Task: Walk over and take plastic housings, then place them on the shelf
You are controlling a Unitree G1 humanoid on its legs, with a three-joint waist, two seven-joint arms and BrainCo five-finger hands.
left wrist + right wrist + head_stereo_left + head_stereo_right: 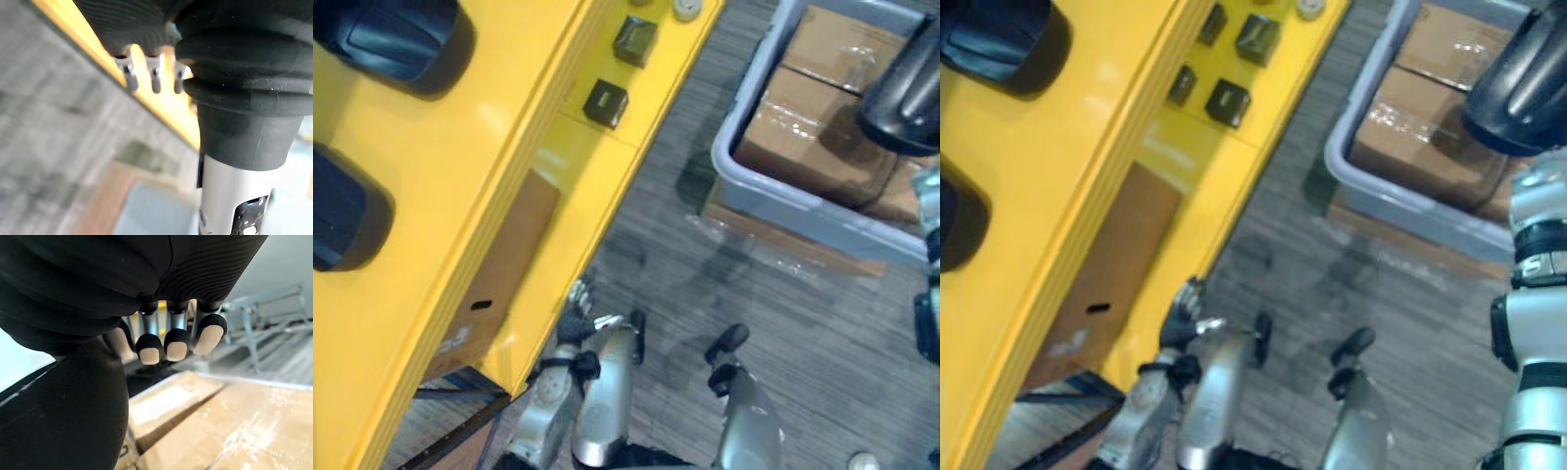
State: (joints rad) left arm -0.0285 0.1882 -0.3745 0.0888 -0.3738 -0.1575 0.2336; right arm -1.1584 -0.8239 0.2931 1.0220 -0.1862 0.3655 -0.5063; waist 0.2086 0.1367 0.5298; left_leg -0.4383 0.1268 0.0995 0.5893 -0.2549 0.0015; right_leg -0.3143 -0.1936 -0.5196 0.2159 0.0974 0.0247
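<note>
Two glossy black plastic housings (391, 39) (337, 211) lie on top of the yellow shelf (460, 176) at the left. A third black housing (1518, 78) shows at the upper right, at the end of my raised right arm, over the grey bin. In the right wrist view my right hand (176, 340) has its fingers curled, with the cardboard boxes below it. My left hand (574, 321) hangs low beside the shelf's front edge, and its fingers (155, 78) are relaxed and hold nothing.
Small dark square parts (605, 102) (634, 39) sit on the shelf's lower level. A brown cardboard box (499, 274) stands under the shelf. The grey bin (783, 201) with wrapped cardboard boxes (822, 137) stands on the floor at the right.
</note>
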